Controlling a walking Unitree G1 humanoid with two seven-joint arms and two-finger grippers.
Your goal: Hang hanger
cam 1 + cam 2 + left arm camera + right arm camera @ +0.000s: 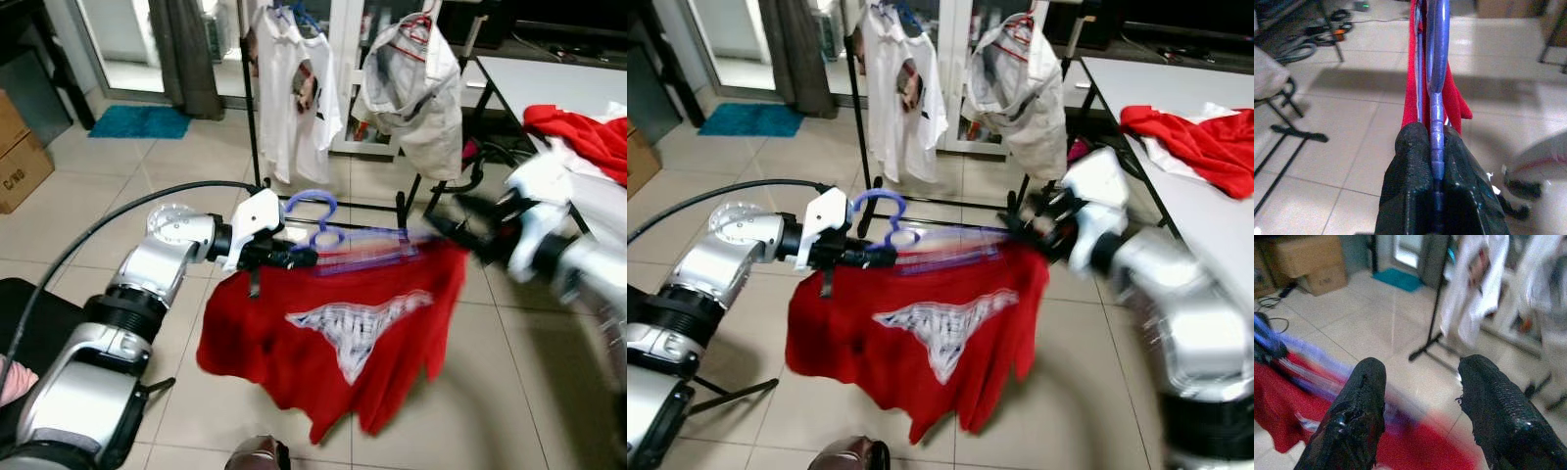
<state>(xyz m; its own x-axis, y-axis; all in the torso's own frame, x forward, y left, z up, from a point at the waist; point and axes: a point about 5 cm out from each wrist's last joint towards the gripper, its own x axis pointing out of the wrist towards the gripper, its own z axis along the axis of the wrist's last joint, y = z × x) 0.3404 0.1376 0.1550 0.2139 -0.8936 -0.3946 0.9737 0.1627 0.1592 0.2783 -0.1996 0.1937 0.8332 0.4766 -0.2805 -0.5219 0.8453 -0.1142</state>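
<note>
A purple hanger carries a red T-shirt with a white print, held level above the tiled floor. My left gripper is shut on the hanger near its hook; in the left wrist view the black fingers clamp the purple bar. My right gripper, blurred, is at the hanger's right end over the shirt's shoulder. Its two fingers stand apart in the right wrist view, gripper open, with the shirt below them. Behind stands a black clothes rack.
On the rack hang a white shirt and a cream garment. A white table at the right holds red and white clothes. A cardboard box and a teal mat lie at the left.
</note>
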